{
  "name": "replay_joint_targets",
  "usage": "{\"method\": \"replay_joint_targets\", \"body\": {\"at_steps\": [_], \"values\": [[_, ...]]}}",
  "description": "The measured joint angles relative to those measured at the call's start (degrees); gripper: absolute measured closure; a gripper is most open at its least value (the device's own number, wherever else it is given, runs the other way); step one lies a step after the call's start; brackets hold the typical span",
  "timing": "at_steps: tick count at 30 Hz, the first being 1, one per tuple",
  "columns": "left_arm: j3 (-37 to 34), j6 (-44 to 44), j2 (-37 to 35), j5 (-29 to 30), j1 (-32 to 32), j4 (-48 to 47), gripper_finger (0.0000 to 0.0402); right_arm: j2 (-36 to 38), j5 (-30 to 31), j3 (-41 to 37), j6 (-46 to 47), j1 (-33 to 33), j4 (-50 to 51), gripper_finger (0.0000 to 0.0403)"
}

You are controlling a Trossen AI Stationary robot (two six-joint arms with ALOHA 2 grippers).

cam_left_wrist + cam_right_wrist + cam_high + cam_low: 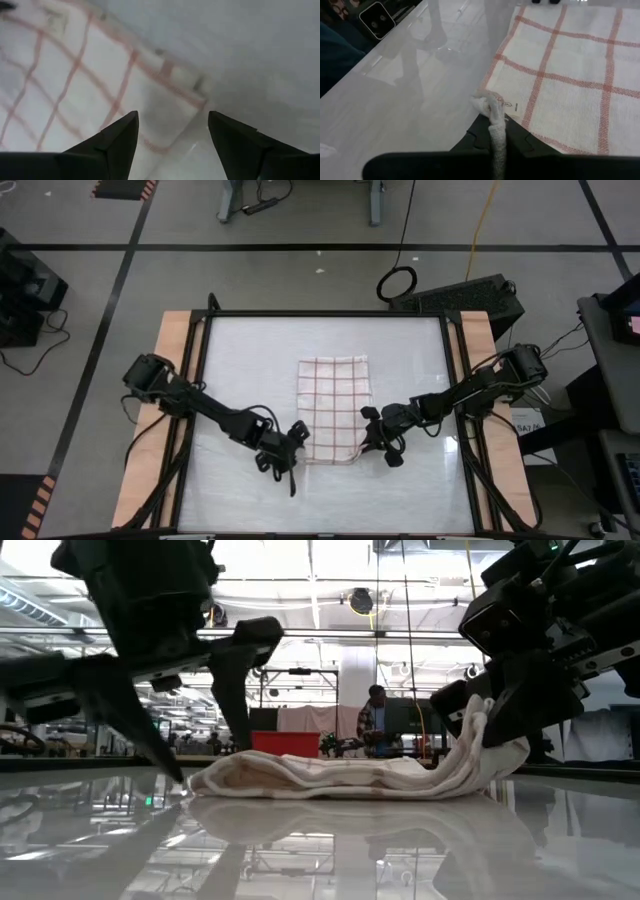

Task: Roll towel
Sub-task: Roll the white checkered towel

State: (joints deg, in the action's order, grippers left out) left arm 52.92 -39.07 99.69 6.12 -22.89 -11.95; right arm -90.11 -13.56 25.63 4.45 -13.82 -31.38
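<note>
towel [333, 408] flat on white surface [240, 350], small tag at its pinched corner, print unreadable | right gripper [383, 442] jaws clenched on that corner, lifting it | left gripper [283, 452] jaws released over opposite corner

Table [240, 350]: glossy white top, dark frame, bare wood strips along left and right edges. 1 towel [333, 405] lay on it, white with red-brown grid, near centre, reaching toward near edge. Most of cloth lay flat on top; corner nearest right edge stood lifted off surface, bunched.
</note>
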Motion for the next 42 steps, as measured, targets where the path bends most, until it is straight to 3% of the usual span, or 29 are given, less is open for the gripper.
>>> {"method": "replay_joint_targets", "body": {"at_steps": [12,17,23,26,32,37,42], "values": [[-0.83,-3.98,2.85,-0.61,0.08,7.78,0.0172,-0.02,0.38,0.02,0.9,0.0,-0.23,0.04],[-0.84,-4.96,3.12,-0.53,-0.02,8.6,0.0236,-0.02,0.67,0.0,1.21,0.02,-0.14,0.04],[-0.87,-3.61,3.31,-0.08,0.08,10.7,0.0345,-0.02,1.68,0.0,2.99,0.02,-0.62,0.0399],[-0.63,0.96,3.07,0.97,-0.03,10.25,0.0388,-0.02,1.57,0.0,5.08,0.02,-0.69,0.0399],[2.13,16.28,-1.78,3.69,0.51,9.43,0.0389,1.86,-0.14,0.0,11.13,-0.07,-2.4,0.0399],[2.87,36.73,-6.77,2.0,2.53,9.29,0.0393,5.91,-0.32,0.0,18.63,0.21,-2.24,0.0399],[2.89,46.26,-8.42,-0.46,3.52,6.11,0.0394,9.27,-0.1,-0.02,26.69,0.26,0.24,0.0399]]}}
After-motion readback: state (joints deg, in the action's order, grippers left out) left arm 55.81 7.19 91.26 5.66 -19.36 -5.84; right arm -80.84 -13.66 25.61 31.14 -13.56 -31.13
